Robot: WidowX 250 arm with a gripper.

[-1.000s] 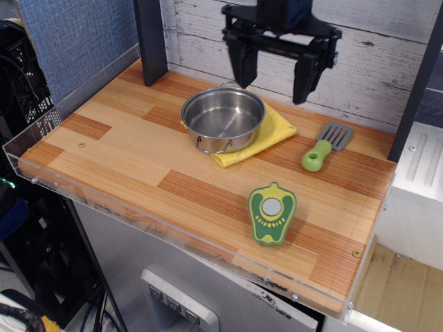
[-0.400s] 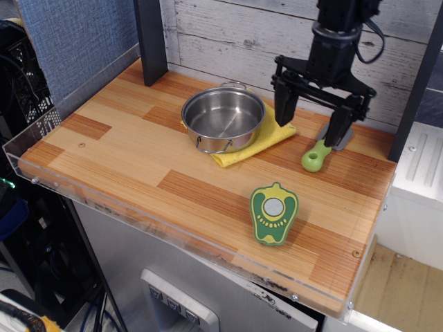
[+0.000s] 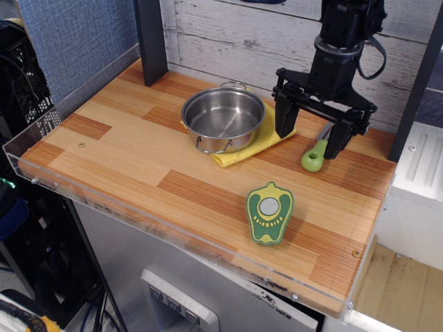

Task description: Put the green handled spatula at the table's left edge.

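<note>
Arm descending vertically at upper right of the frame, wrist straight down. Gripper point(image 3: 312, 135) spread wide, holding nothing, fingers point(image 3: 284, 119) straddling the green handled spatula point(image 3: 315, 157), whose blade is mostly hidden behind them. Spatula lies right of centre on the table point(image 3: 131, 159), beside the steel pot point(image 3: 223, 119) on a yellow cloth point(image 3: 266, 135).

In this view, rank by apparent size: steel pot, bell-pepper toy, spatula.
1. Steel pot, clearly largest.
2. Bell-pepper toy, though it sits nearer the camera.
3. Green handled spatula, looks smallest; the gripper hides most of its blade, so unsure.
</note>
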